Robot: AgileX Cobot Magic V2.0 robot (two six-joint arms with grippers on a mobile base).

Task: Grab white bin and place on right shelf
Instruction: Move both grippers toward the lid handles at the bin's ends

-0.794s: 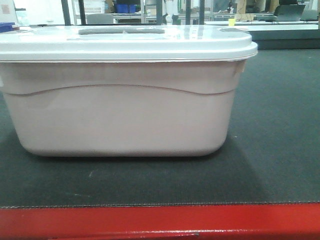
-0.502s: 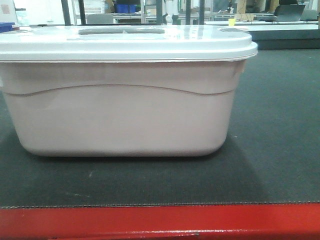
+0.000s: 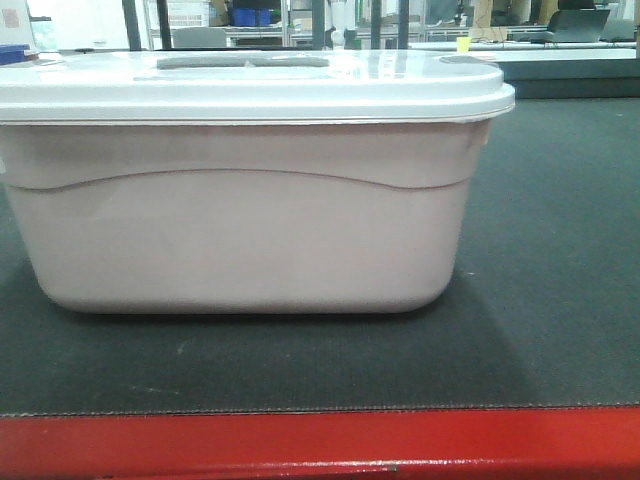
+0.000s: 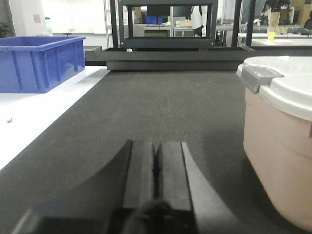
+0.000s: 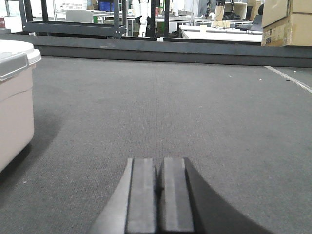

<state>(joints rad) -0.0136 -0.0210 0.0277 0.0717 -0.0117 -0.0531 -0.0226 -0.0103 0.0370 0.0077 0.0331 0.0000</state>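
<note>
No displacement is detectable against the earlier front views: the white bin [image 3: 240, 230] occupies the same spot on the worktop [image 3: 560, 300], with its lid [image 3: 250, 85] seated.

Step in hand: pre-grasp approach. Neither claw touches the bin.

Positions, referenced to the white bin:
- One blue bin [image 4: 39, 61] stands well to its left and further back.
- The left claw [image 4: 156, 146] sits low over the worktop, left of the bin and apart from it. Its fingers are pressed together with nothing between them.
- The bin itself stands upright, just behind the red front edge [image 3: 320, 445].
- The right claw [image 5: 158, 163] sits low, right of the bin and well apart. Its fingers are likewise closed and empty.
- Cardboard boxes [image 5: 287, 22] stand far to its right.

Next move, as a judgement: the bin looks too wide for a single claw, so both claws probably need to bear on opposite end walls and lift it level. The right shelf cannot be identified in any view.

Count: one white bin, one lid, two claws, one nearby blue bin.
</note>
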